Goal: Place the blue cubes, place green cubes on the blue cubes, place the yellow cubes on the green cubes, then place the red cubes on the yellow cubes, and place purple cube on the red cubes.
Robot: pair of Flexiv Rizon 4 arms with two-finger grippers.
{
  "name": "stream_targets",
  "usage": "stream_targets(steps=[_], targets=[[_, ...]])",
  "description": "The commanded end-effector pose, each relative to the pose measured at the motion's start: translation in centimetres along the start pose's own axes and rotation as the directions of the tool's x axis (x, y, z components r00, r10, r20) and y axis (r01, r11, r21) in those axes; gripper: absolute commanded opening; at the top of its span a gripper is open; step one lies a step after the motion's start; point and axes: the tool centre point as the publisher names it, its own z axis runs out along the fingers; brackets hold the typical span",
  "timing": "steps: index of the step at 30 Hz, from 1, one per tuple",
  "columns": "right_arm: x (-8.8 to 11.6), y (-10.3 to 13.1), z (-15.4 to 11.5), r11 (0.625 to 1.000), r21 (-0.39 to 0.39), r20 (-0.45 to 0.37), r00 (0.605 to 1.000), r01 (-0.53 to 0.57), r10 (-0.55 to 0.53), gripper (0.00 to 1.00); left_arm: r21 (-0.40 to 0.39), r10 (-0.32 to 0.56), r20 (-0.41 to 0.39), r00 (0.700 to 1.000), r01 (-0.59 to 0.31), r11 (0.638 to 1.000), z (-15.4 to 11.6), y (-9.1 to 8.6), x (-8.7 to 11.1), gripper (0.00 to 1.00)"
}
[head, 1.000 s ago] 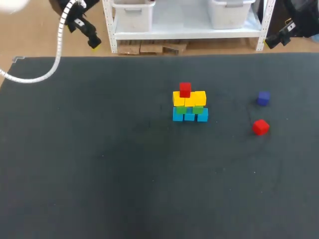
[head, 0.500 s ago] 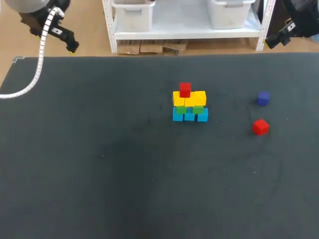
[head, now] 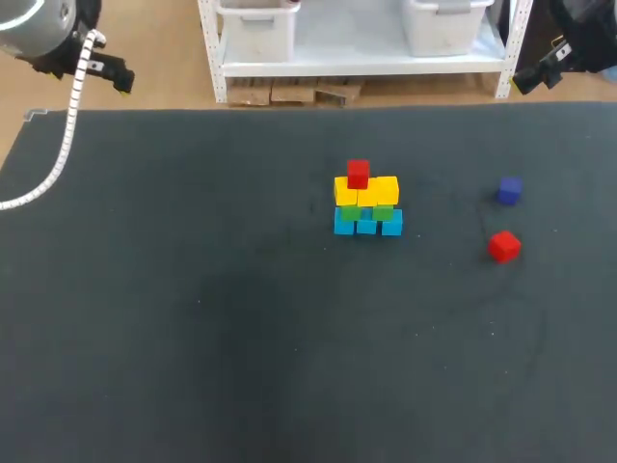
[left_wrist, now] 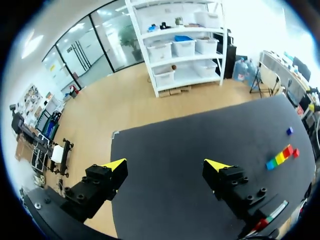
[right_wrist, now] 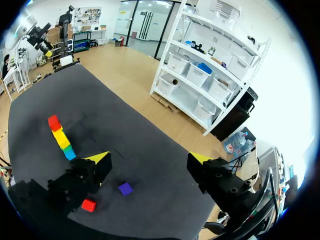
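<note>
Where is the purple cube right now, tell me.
In the head view the purple cube lies on the right part of the table, right of the stack and just beyond the loose red cube, touching neither.

The table (head: pixel 193 289) was plain black. The stack showed bands of light blue cubes (head: pixel 366 226), green cubes (head: pixel 350 212), yellow cubes (head: pixel 384 189) and a top red cube (head: pixel 358 173). The loose red cube (head: pixel 503 246) matched it; the purple cube (head: pixel 510 190) looked blue-violet. The left gripper (left_wrist: pixel 166 164) and right gripper (right_wrist: pixel 149 157) were black, yellow-tipped.
</note>
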Motion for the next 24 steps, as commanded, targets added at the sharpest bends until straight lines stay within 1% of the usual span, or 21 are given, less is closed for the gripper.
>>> stream_targets(steps=[1,5,11,17,20,24], targets=[[0.2,0.4,-0.1,1.000,0.020,0.004,1.000,-0.002,0.002,1.00,-0.002,-0.015,0.078,0.997,0.015,1.000,-0.3,0.9,0.0,1.00],[0.2,0.4,-0.1,1.000,0.020,0.004,1.000,-0.002,0.002,1.00,-0.008,-0.010,0.086,0.996,0.011,1.000,-0.5,1.1,-0.6,1.00],[0.2,0.4,-0.1,1.000,0.020,0.004,1.000,-0.002,0.002,1.00,0.001,-0.002,0.096,0.995,0.002,1.000,-0.9,0.9,-1.2,1.00],[0.2,0.4,-0.1,1.000,0.020,0.004,1.000,-0.002,0.002,1.00,0.002,0.008,0.096,0.995,-0.008,1.000,-0.9,1.1,-1.4,1.00],[0.2,0.4,-0.1,1.000,0.020,0.004,1.000,-0.002,0.002,1.00,0.021,0.015,0.088,0.996,-0.017,1.000,-1.2,0.9,-1.4,1.00],[0.2,0.4,-0.1,1.000,0.020,0.004,1.000,-0.002,0.002,1.00,0.021,0.015,0.088,0.996,-0.017,1.000,-1.2,0.9,-1.4,1.00]])
